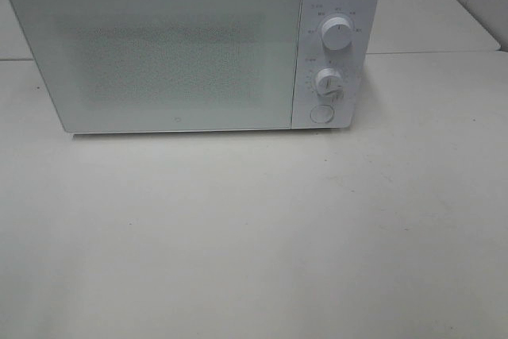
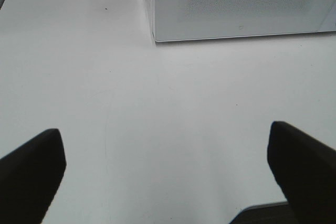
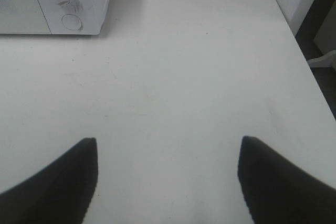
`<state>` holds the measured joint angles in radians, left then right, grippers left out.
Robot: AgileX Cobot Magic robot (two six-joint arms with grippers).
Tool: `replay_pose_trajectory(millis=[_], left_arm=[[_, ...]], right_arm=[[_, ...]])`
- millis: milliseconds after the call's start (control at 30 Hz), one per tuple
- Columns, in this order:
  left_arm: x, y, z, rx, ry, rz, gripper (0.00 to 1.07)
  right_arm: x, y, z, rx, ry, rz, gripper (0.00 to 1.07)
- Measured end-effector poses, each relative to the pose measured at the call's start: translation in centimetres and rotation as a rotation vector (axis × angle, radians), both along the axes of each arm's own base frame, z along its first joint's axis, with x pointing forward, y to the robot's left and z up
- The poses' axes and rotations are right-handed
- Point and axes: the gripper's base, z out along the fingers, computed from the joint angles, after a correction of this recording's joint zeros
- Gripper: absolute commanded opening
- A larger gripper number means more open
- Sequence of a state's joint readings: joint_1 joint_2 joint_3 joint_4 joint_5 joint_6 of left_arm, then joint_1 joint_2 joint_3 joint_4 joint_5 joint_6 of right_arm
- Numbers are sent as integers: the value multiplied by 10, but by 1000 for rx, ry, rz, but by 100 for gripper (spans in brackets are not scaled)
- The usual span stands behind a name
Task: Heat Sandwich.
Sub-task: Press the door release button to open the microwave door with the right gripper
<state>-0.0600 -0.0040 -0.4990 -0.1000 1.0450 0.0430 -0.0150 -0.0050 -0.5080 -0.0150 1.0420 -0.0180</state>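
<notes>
Microwave oven (image 1: 190,45), white, stands at the back of a white table (image 1: 254,236). Its door (image 1: 159,53) is closed, and the dotted window shows nothing of the inside. On the panel beside the door there are an upper knob (image 1: 336,34), a lower knob (image 1: 329,82) and a round button (image 1: 321,113) under them. The sandwich is in none of the views, so I cannot tell where it is. The left gripper (image 2: 165,135) hangs over bare table in front of the oven, jaws spread wide and holding nothing. The right gripper (image 3: 168,144) is also spread apart and empty, over the table near the panel side.
</notes>
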Motion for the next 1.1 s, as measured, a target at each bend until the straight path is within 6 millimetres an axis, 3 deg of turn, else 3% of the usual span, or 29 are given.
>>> replay_pose_trajectory(millis=[767,1000,1100], left_arm=[[0,0,0,0,0,0,103],[0,0,0,0,0,0,103],[0,0,0,0,0,0,103]], right_arm=[[0,0,4,0,-35,1,72],[17,1,22,9,-180,10,73],[31,1,27,17,-215,13,79]])
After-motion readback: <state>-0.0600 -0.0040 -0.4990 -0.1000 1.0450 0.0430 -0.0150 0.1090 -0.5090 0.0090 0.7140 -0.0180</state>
